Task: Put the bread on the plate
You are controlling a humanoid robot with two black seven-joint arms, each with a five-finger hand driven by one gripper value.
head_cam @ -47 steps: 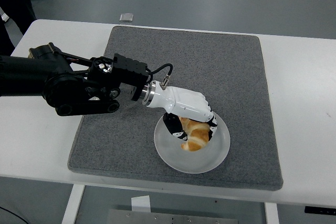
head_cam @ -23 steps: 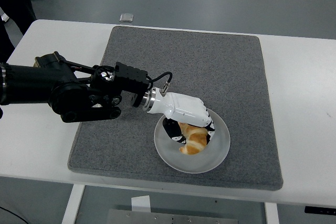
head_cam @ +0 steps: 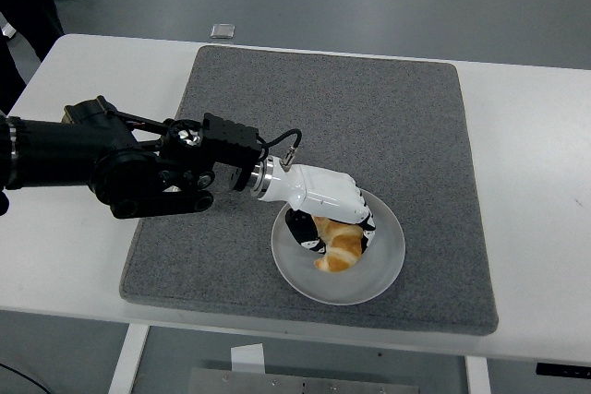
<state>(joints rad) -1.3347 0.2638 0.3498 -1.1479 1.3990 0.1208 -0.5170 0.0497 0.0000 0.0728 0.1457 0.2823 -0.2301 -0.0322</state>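
From the left comes the black, jointed left arm (head_cam: 138, 168), its glossy white left hand (head_cam: 325, 205) curled around the golden, flaky croissant-shaped bread (head_cam: 339, 248). Bread sits on the smooth round plate (head_cam: 383, 269), seemingly touching it, atop the coarse grey mat (head_cam: 369, 108).

Your left hand (head_cam: 325, 202) and its black arm (head_cam: 111, 165) are lying across the mat's (head_cam: 369, 108) left side, blocking approach to the plate (head_cam: 383, 269) from there. The bread (head_cam: 338, 246) is filling the plate's middle. The mat's far and right parts are lying bare, giving you open passage.
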